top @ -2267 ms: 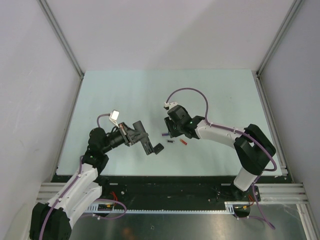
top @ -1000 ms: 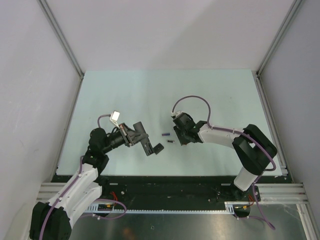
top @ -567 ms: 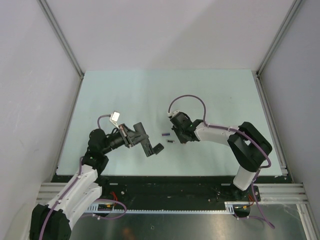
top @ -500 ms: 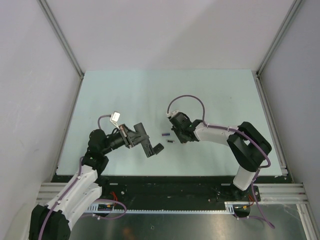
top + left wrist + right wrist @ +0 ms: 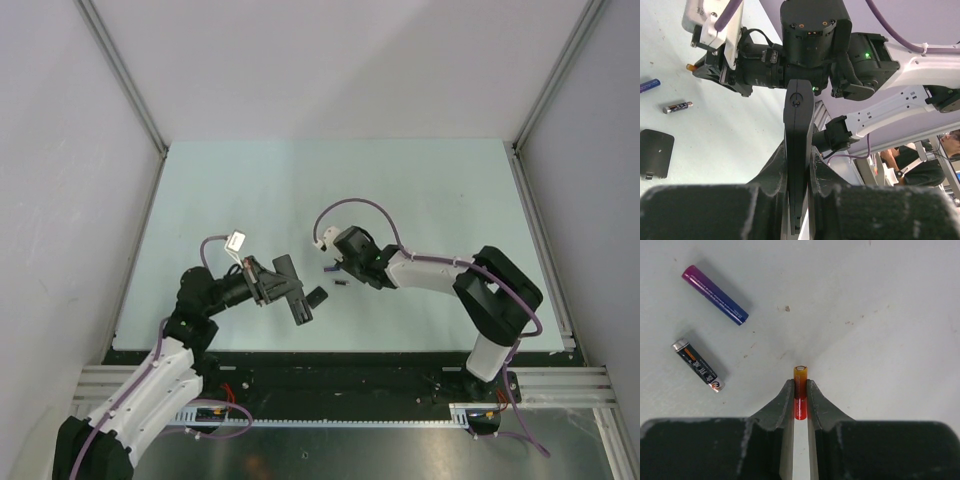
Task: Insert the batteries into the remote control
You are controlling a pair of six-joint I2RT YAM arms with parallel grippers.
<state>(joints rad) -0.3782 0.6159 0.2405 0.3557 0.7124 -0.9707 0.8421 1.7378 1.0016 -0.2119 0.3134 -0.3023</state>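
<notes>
My left gripper (image 5: 799, 155) is shut on the remote control (image 5: 799, 125), a slim black bar held edge-on above the table. In the top view the left gripper (image 5: 280, 287) holds the remote control (image 5: 298, 308) left of centre. Its detached black cover (image 5: 317, 296) (image 5: 656, 152) lies flat beside it. My right gripper (image 5: 800, 382) is shut on the red battery (image 5: 800, 395), whose yellow end sticks out past the fingertips. On the table lie the blue-purple battery (image 5: 715, 295) (image 5: 327, 268) and the dark battery (image 5: 698, 365) (image 5: 340, 283). The right gripper (image 5: 345, 262) is down beside them.
Pale green table surface (image 5: 420, 190) stretches behind and to both sides, bounded by grey walls and metal frame posts. The right arm's purple cable (image 5: 350, 205) loops above its wrist. The two grippers face each other closely, about a hand's width apart.
The right gripper has come down and shut on the red battery beside the other two batteries. The left arm has shifted slightly toward the front right with the remote control.
</notes>
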